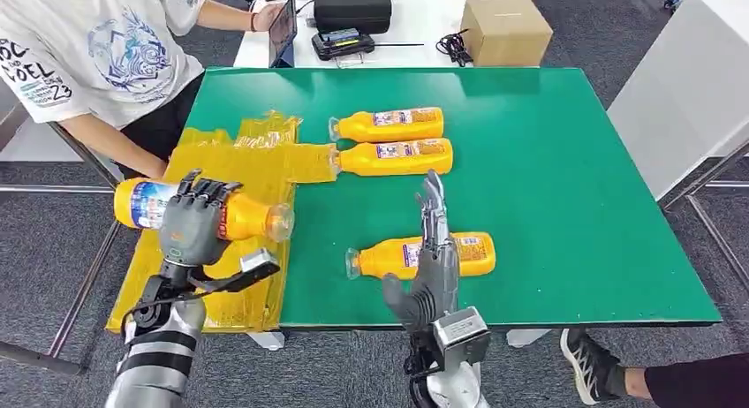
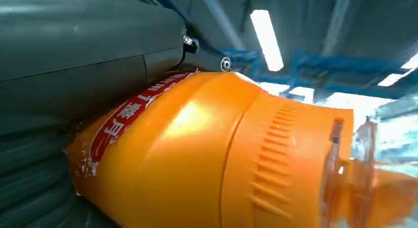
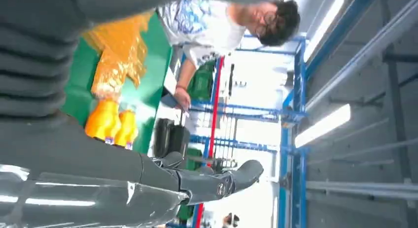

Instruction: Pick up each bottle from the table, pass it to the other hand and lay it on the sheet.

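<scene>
The left hand (image 1: 190,221) grips a bottle (image 1: 247,218) around its label, at lower left. The bottle looks rigid, smooth and probably slippery, so mid-body is the best hold. The right hand (image 1: 433,267) is spread and holds nothing.

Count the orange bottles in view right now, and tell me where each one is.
4. One bottle is held by the left hand over the yellow sheet; two lie side by side mid-table, far and near; one lies behind the right hand.

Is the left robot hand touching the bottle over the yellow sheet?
Touching. In the head view the left robot hand wraps its fingers around the bottle. The left wrist view shows the bottle pressed against the palm.
</scene>
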`<state>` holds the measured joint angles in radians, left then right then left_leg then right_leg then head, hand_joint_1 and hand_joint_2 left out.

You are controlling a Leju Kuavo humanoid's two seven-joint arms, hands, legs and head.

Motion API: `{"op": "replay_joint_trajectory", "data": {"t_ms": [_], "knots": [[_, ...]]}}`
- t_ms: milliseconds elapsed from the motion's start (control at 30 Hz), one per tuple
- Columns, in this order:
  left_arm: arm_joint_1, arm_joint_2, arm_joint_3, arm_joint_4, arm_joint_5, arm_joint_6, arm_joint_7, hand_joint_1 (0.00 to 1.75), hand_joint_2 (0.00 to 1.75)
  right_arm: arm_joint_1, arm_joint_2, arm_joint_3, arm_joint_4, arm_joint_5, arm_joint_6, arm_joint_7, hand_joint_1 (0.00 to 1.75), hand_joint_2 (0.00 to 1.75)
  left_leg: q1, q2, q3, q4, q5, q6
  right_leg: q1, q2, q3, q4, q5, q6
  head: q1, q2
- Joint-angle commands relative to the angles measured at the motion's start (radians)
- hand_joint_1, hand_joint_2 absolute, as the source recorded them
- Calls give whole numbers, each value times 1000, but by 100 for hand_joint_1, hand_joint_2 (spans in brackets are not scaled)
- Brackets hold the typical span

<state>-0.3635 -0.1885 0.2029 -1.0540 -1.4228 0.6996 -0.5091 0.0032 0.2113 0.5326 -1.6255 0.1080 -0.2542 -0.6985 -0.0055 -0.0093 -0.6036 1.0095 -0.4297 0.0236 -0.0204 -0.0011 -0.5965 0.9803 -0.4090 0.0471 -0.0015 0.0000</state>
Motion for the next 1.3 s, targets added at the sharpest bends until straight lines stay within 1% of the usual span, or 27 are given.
{"op": "replay_joint_trajectory", "data": {"t_ms": [33, 100, 200, 267, 300, 367, 400, 533, 567, 633, 733, 767, 800, 833, 867, 1000, 1033, 1133, 1233, 1267, 1300], "knots": [[-267, 243, -73, 684, -58, -93, 120, 175, 175, -55, 18, -18, 145, 8, 98, 0, 0, 175, 1, 1, 5, -3, 0, -2, 1, 0, 5, -2, 0, -2, 1, 0], [-274, 248, -73, 684, -44, -131, 117, 175, 175, -55, 21, -21, 148, 11, 106, 0, 0, 175, 2, 4, 4, -1, 0, -2, 2, 3, 3, -1, 0, -2, 0, 0], [-279, 249, -74, 683, -43, -137, 116, 175, 175, -55, 21, -21, 148, 11, 106, 0, 0, 175, 3, 3, 4, 0, -1, -2, 3, 1, 4, -1, -1, -3, 1, 0], [-279, 247, -75, 681, -43, -138, 118, 175, 175, -55, 21, -22, 147, 11, 107, 0, 0, 175, 2, 3, 2, 0, 0, -1, 1, 2, 1, 0, 0, -2, 0, 0], [-279, 247, -75, 681, -43, -138, 118, 175, 175, -55, 21, -22, 147, 11, 107, 0, 0, 175, 3, 4, 4, 1, -2, -2, 3, 2, 4, 0, -1, -3, 1, 0], [-279, 247, -75, 681, -43, -138, 118, 175, 175, -55, 21, -22, 147, 11, 107, 0, 0, 175, 1, 1, 1, 0, 0, -1, 1, 1, 2, -1, 0, -2, 1, 0], [-281, 245, -64, 681, -21, -163, 118, 175, 175, -54, 22, -23, 146, 11, 113, 0, 0, 175, 3, 2, 3, 0, -1, -2, 2, 1, 4, -1, -1, -2, 0, 0], [-302, 260, -58, 674, 43, -260, 106, 175, 175, -57, 29, -23, 164, 16, 136, 2, 0, 175, 2, 2, 1, 0, 0, -2, 2, 2, 2, -1, 0, -2, 1, 0], [-305, 264, -63, 672, 48, -277, 103, 175, 175, -62, 25, -19, 175, 16, 139, 2, 0, 175, 3, 3, 3, 1, -1, -3, 3, 2, 4, -1, 0, -3, 0, 0], [-307, 272, -86, 668, 33, -282, 115, 175, 175, -61, 32, -23, 177, 12, 143, 0, 0, 175, 3, 2, 3, 0, 0, -3, 3, 2, 4, -1, 0, -3, 1, 0], [-309, 269, -80, 672, 61, -324, 104, 175, 175, -60, 35, -25, 174, 11, 152, 2, 0, 175, 3, 2, 3, 0, -1, -2, 3, 2, 4, -1, 0, -3, 1, 0], [-307, 269, -84, 672, 65, -339, 99, 117, 175, -60, 36, -25, 175, 11, 157, 5, 0, 175, 2, 2, 2, 0, 0, -2, 2, 2, 3, -1, 0, -2, 1, 0], [-301, 269, -87, 668, 74, -357, 95, 24, 175, -59, 37, -26, 179, 12, 161, 8, 0, 175, 3, 3, 4, 0, -1, -2, 3, 2, 4, -1, -1, -3, 0, 0], [-296, 267, -87, 667, 91, -380, 86, 0, 175, -59, 39, -28, 184, 13, 164, 10, 0, 175, 2, 2, 2, 0, 0, -2, 2, 1, 3, -1, 0, -2, 1, 0], [-291, 268, -89, 666, 93, -382, 84, 0, 175, -59, 39, -29, 186, 13, 165, 10, 0, 175, 3, 4, 5, 0, -2, -2, 3, 3, 6, -2, -1, -3, 1, 0], [-289, 269, -94, 668, 91, -388, 84, 0, 175, -60, 39, -29, 188, 13, 167, 10, 0, 175, 2, 2, 3, -1, 0, -2, 1, 2, 4, -1, 0, -2, 1, 0], [-289, 269, -96, 671, 97, -408, 85, 0, 0, -60, 39, -31, 189, 13, 167, 10, 0, 175, 1, 2, 2, -1, 0, -1, 0, 1, 2, -1, 0, -1, 0, 0], [-270, 272, -122, 672, 106, -455, 87, 0, 0, -64, 40, -38, 200, 12, 177, 17, 0, 175, 2, 3, 5, -1, -1, -2, 2, 3, 5, -2, 0, -2, 1, 0], [-244, 277, -127, 673, 160, -532, 58, 0, 0, -68, 45, -47, 221, 11, 182, 20, 0, 175, 1, 3, 4, -1, 0, -2, 1, 2, 5, -2, 0, -2, 1, 0], [-236, 279, -130, 668, 167, -531, 54, 0, 0, -69, 45, -47, 223, 11, 182, 20, 0, 175, 1, 2, 4, -2, 0, -1, 0, 2, 4, -1, 0, -2, 1, 0], [-233, 282, -133, 669, 175, -546, 49, 0, 0, -69, 46, -48, 225, 11, 182, 20, 0, 175, 2, 4, 6, -2, -1, -2, 2, 3, 7, -3, 0, -3, 1, 0]]}}
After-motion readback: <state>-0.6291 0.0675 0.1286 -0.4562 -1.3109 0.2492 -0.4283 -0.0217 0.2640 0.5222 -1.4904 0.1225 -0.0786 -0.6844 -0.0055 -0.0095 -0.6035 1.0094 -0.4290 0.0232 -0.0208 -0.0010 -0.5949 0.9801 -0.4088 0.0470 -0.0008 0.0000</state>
